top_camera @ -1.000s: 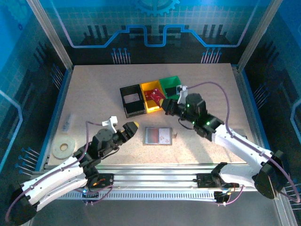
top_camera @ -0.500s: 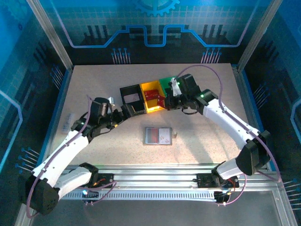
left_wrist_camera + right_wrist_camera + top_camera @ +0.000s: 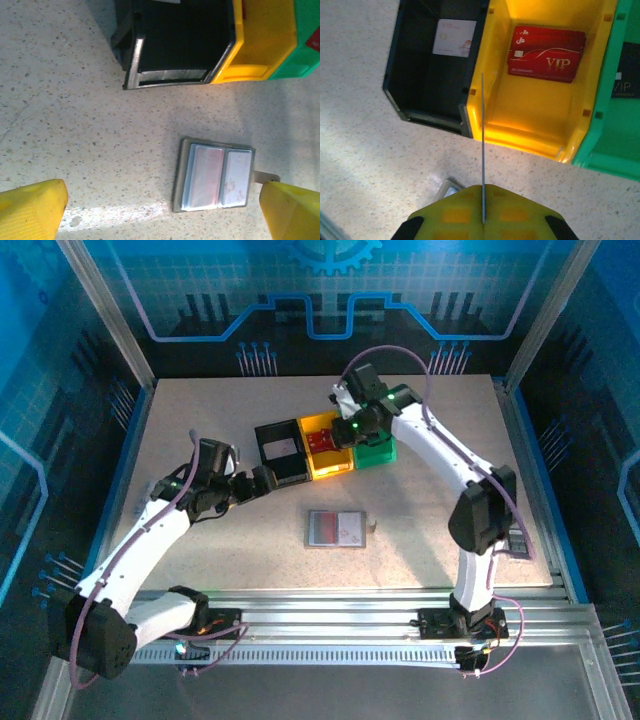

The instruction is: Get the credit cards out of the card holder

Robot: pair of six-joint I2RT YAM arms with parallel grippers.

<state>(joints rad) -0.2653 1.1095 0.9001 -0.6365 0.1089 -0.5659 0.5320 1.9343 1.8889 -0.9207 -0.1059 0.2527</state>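
The card holder (image 3: 214,180) lies open and flat on the desk (image 3: 75,125), sleeves up, below and between the fingers of the left end effector (image 3: 161,207), which is spread wide and holds nothing. The holder's long axis runs from one finger toward the other, and its small tab points at the finger on the right of the wrist view. A reddish card (image 3: 205,175) and a whitish card (image 3: 235,176) sit in the sleeves, so two appear left to extract. The right end effector (image 3: 483,212) is clamped on a thin card (image 3: 482,130), seen edge-on, over the wall between the yellow bin (image 3: 520,120) and the black bin (image 3: 420,75) ahead of it. Already out are a red card (image 3: 546,53) in the yellow bin, a white card (image 3: 453,37) in the black bin and a dark card (image 3: 626,75) in the green bin (image 3: 615,150). The task is judged past halfway.
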